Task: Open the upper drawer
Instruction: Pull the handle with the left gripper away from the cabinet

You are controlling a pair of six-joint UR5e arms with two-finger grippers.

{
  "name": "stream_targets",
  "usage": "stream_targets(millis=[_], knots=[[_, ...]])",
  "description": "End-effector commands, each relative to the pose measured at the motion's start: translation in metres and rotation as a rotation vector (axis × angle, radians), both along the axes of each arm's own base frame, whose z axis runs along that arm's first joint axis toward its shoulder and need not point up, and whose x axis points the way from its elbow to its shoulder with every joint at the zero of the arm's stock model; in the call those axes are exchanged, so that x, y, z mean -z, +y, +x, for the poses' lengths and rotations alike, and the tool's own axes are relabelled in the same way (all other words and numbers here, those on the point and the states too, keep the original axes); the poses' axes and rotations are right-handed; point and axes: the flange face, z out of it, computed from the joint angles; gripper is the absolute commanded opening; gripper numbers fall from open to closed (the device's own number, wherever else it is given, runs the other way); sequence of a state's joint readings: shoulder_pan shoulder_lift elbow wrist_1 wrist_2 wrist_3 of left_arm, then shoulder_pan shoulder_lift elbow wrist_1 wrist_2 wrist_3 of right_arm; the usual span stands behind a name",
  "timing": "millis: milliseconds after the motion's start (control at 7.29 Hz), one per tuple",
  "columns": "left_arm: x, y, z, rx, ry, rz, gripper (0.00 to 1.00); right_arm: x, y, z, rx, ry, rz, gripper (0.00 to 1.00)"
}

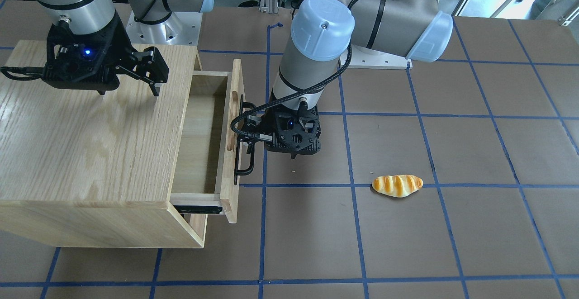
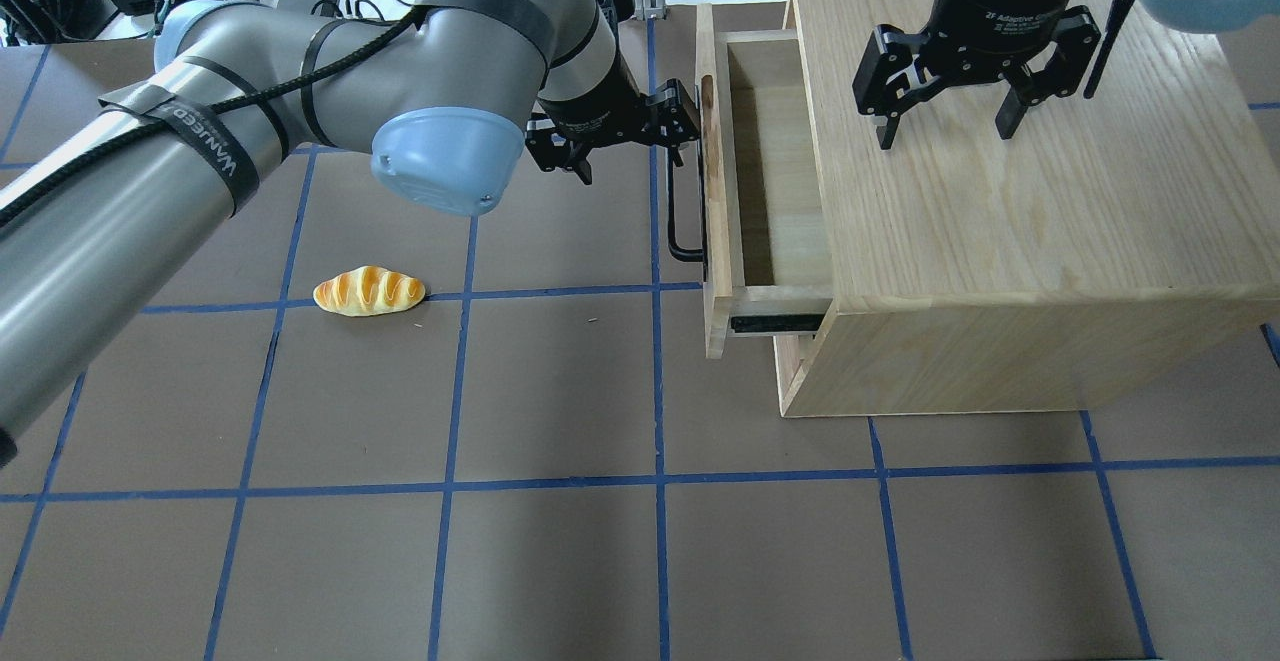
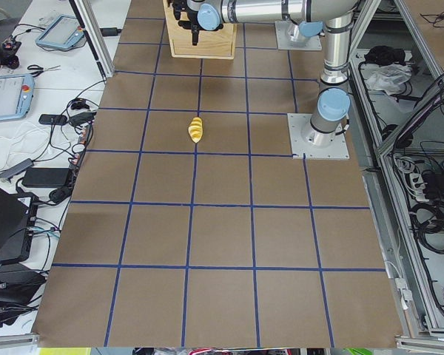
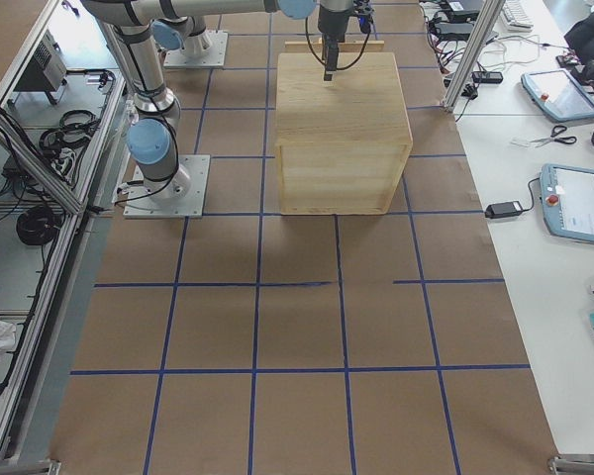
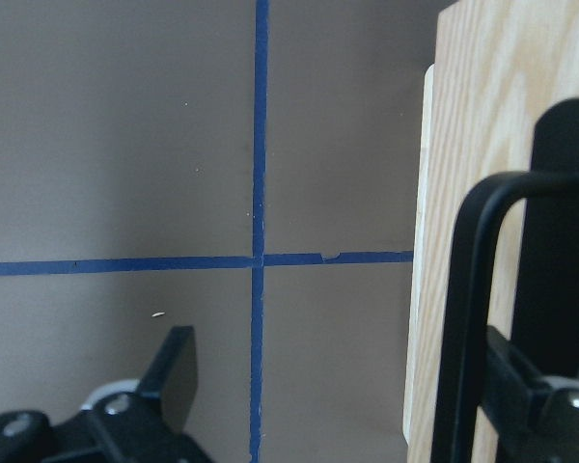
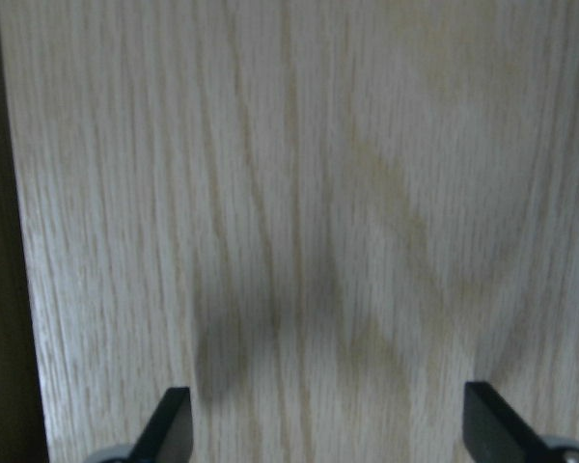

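Left gripper (image 2: pixel 635 146): sat nearest the lens in its wrist view; jaws stood wide apart, clamped on nothing, one finger (image 5: pixel 526 386) just beside the bar on the drawer-front side, apparently hooked behind it.
Handle (image 2: pixel 672 203): black bar, long axis ran along the drawer front, square to the pull line.
Upper drawer (image 2: pixel 775 181): stood partly out of the cabinet (image 2: pixel 1000 241), slide rail (image 2: pixel 775 323) bared, front facing the left arm.
Pull direction: judged straight away from the cabinet, toward the robot's left.
Right gripper (image 2: pixel 947 126): hung over the cabinet top, jaws apart, held nothing, farther from the handle.
Nearer arm: left.
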State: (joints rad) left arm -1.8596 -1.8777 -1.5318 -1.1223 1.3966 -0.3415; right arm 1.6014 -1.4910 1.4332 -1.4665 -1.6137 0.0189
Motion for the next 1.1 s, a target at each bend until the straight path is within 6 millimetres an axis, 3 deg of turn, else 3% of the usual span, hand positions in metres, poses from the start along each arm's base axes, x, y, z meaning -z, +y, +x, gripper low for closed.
stream_targets(millis=[0,960], knots=[[0.000,-0.006,0.013,0.008,-0.007,0.000,1.00,0.000,0.000,0.000,0.000,0.000,0.000,1.00],[-0.003,-0.009,0.027,0.018,-0.033,0.002,1.00,0.000,0.000,0.000,0.001,0.000,-0.001,1.00]])
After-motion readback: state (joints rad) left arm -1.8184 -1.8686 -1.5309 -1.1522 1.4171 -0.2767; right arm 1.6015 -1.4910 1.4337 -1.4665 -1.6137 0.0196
